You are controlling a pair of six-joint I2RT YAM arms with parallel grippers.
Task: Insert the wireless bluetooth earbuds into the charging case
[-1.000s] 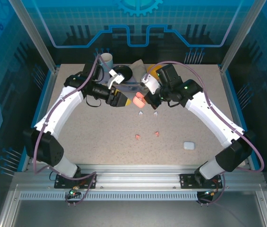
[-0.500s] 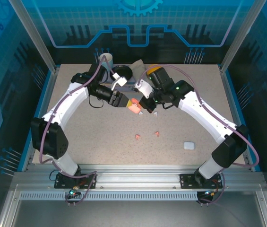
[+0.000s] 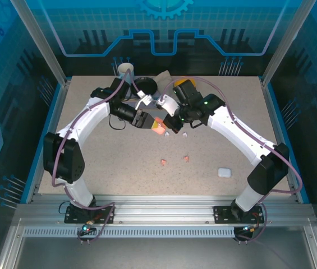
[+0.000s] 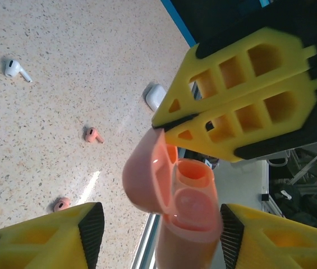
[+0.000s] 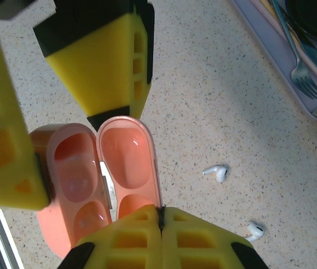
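The left claw (image 4: 159, 230) stands apart around the open pink charging case (image 4: 189, 218), held above the tabletop (image 3: 102, 157); the right claw (image 5: 161, 216) is pressed together on its lid (image 5: 125, 157). Pink earbuds (image 3: 163, 162) and white earbuds (image 5: 217, 171) lie loose on the tabletop

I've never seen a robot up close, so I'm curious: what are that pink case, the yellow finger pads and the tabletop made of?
The pink case: likely hard plastic, smooth and glossy; light glints inside its lid. The yellow finger pads: seemingly matte plastic or rubber with cut-out lattice cells; cannot say which. The tabletop: speckled beige, stone-like laminate perhaps, with a faint sheen.
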